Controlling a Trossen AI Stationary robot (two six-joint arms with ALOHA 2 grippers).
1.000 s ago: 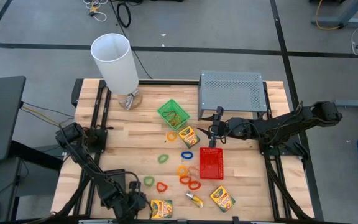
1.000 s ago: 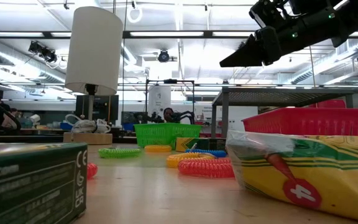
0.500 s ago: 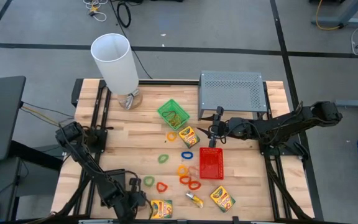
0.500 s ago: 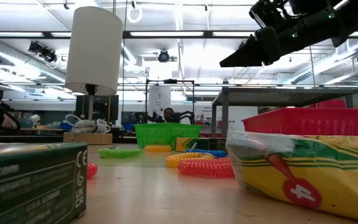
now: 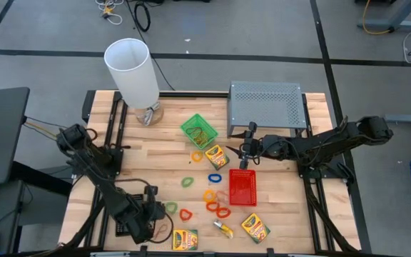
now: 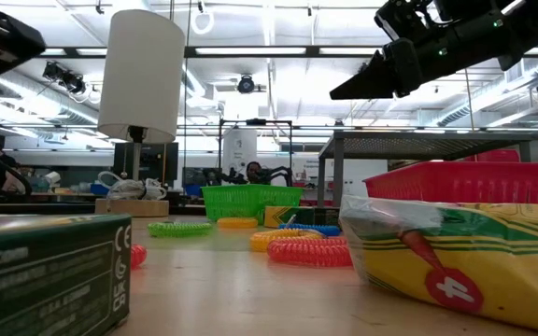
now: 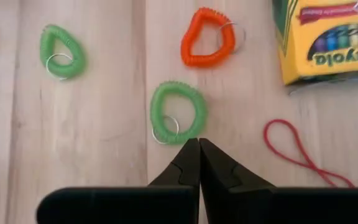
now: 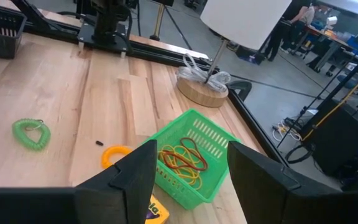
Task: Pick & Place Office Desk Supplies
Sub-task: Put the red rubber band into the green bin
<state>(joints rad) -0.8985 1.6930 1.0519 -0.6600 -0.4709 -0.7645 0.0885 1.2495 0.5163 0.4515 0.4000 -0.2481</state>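
Fingers of the left pincer (image 7: 199, 149) have come together with nothing between them: the tips meet on bare wood, and the green loop band (image 7: 179, 112) lies just ahead of them, its small key ring almost touching the tips. So the closing caught no band, and the arm has since drawn back from the crayon box (image 5: 185, 238) at the table's (image 5: 148, 157) near edge. An orange loop band (image 7: 207, 45) lies further ahead, a thin red rubber band (image 7: 295, 151) off to one side. A fresh approach is likely needed. The right pincer (image 8: 188, 163) hangs apart, unchanged, beside the green tray (image 8: 191, 160) that holds rubber bands; a second green band (image 8: 31, 134) lies well beyond it.
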